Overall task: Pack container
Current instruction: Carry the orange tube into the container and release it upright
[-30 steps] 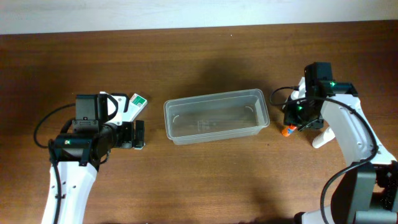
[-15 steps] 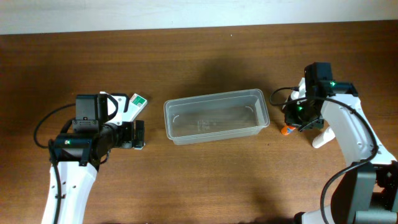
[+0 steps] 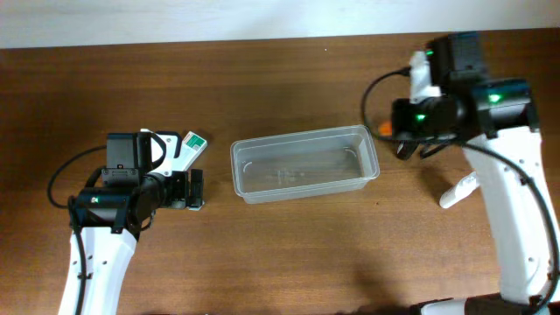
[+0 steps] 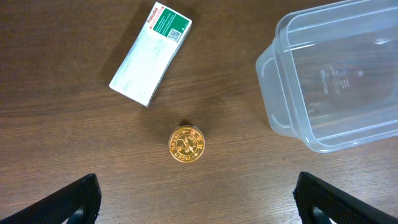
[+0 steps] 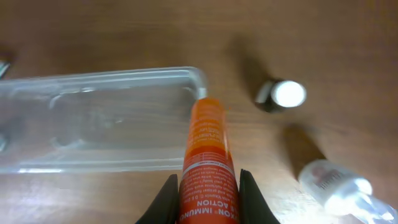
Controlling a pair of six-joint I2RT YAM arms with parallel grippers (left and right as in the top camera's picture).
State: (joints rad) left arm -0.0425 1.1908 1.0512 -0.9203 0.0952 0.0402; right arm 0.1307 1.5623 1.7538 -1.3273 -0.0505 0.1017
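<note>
The clear plastic container [image 3: 306, 164] stands empty at the table's middle; it also shows in the left wrist view [image 4: 336, 81] and the right wrist view [image 5: 99, 118]. My right gripper [image 3: 401, 131] is shut on an orange tube [image 5: 208, 152] and holds it in the air by the container's right end; the tube's tip [image 3: 383, 128] shows in the overhead view. My left gripper [image 4: 199, 208] is open and empty, left of the container, above a gold round piece [image 4: 186, 144].
A white-and-green box [image 3: 188, 149] lies left of the container, also in the left wrist view [image 4: 150, 55]. A small dark bottle with a white cap [image 5: 281, 95] and a clear bottle [image 5: 336, 186] lie right of the container. A white item [image 3: 459, 191] lies at the right.
My right gripper has risen from the table with the orange tube and moved up and left to the container's right end. The left arm has not moved.
</note>
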